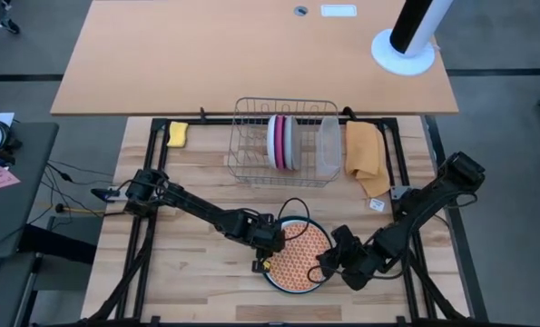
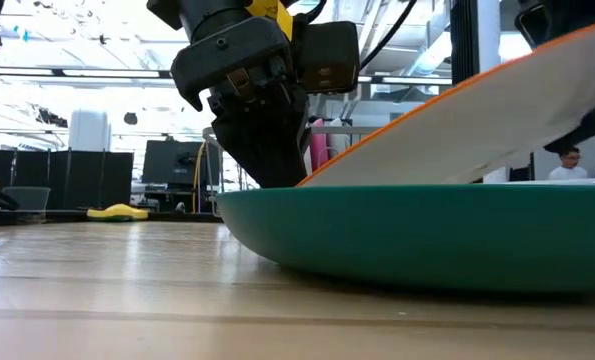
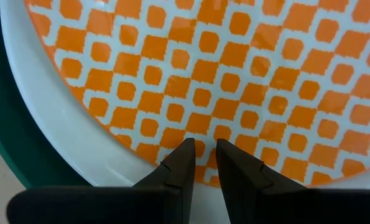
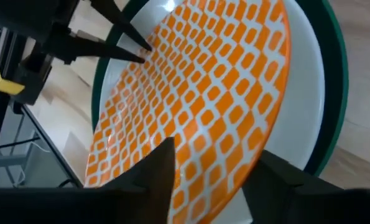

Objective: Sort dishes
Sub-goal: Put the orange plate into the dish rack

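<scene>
The right gripper point(image 4: 212, 180) has its two dark fingers clamped on the near rim of the round orange-patterned dinner plate point(image 4: 197, 93), one finger above and one below, holding that edge tilted up off the stack. The left gripper point(image 3: 201, 163) has its fingers nearly together, tips resting on the opposite rim of the same plate; whether they pinch the rim cannot be told. In the low view the orange-edged plate point(image 2: 477, 115) slants upward from the left gripper point(image 2: 267, 150) over the dark green round plate point(image 2: 417, 235), which lies flat on the wooden table point(image 2: 127, 290). A white plate point(image 4: 303, 106) sits between them. Farther back, a wire dish rack point(image 1: 251, 136) holds the magenta pink plate point(image 1: 278, 141) and pale grey plate point(image 1: 290, 143) upright.
</scene>
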